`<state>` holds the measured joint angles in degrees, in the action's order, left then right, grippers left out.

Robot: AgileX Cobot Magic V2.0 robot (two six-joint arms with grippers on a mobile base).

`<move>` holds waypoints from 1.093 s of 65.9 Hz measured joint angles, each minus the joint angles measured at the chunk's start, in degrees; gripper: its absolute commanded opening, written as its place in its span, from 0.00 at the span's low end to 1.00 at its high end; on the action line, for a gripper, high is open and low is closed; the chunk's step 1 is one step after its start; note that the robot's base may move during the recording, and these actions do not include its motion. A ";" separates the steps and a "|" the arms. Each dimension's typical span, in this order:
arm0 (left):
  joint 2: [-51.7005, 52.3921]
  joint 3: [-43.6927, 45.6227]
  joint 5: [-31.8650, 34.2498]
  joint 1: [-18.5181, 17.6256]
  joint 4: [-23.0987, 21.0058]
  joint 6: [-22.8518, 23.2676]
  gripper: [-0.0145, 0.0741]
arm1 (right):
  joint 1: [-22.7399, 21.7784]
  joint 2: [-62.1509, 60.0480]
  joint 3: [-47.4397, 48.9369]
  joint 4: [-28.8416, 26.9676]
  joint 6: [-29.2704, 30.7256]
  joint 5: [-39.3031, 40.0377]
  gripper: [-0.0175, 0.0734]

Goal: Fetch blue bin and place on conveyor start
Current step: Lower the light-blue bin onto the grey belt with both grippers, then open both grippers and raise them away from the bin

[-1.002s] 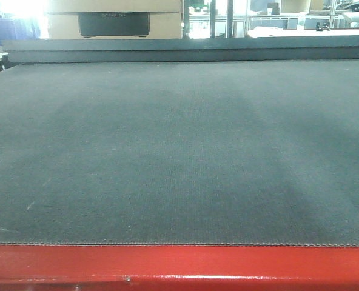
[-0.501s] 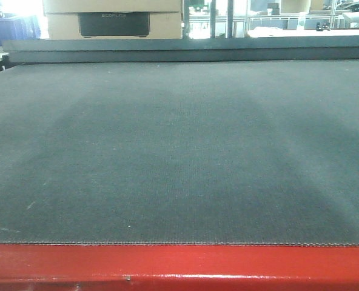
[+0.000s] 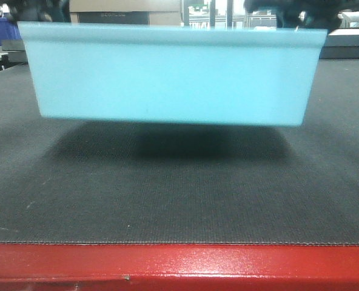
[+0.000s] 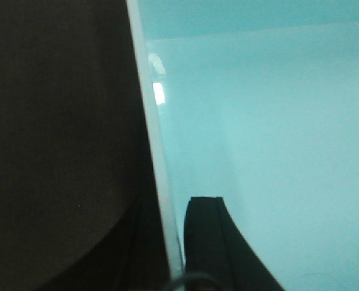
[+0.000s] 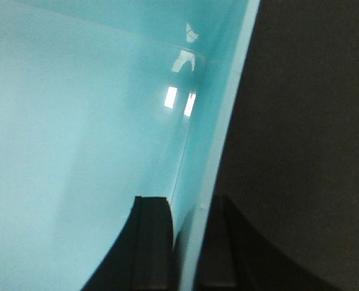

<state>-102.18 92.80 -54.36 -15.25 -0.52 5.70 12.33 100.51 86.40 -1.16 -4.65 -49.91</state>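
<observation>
The blue bin (image 3: 173, 76), a pale turquoise tub, hangs level just above the dark grey belt of the conveyor start (image 3: 179, 194) and casts a shadow beneath it. The belt's red end edge (image 3: 179, 264) runs along the near side. My left gripper (image 4: 174, 206) is shut on the blue bin's (image 4: 276, 121) left wall, one finger inside and one outside. My right gripper (image 5: 188, 203) clamps the blue bin's (image 5: 76, 109) right wall the same way. In the front view only dark arm parts show behind the rim.
A cardboard box (image 3: 125, 9) stands behind the belt's far end. A dark blue bin (image 3: 0, 27) sits at the far left. Dark belt fabric (image 4: 58, 121) lies under the outer side of each held wall.
The belt was bare in the earlier frames. The blue bin has now come into the front view, held over the belt by both grippers.
</observation>
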 measured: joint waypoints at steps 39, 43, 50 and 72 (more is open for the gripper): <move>0.56 0.10 -1.06 0.00 1.11 -1.15 0.73 | -0.31 -0.97 -0.14 1.16 0.14 0.75 0.73; 2.16 0.10 -1.42 0.00 1.38 -1.15 0.73 | -0.94 -2.65 -0.14 1.16 -0.44 0.34 0.65; 5.37 0.18 -2.10 0.00 2.71 -1.15 0.70 | -3.02 -6.00 -0.14 1.16 -1.02 0.10 0.42; 13.74 -3.88 0.07 0.40 5.44 -1.15 0.06 | -10.51 -16.83 -3.27 1.59 -1.40 -0.72 0.01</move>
<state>-88.44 88.91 -54.29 -14.85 4.92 4.55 1.82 83.68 83.13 0.43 -6.05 -50.63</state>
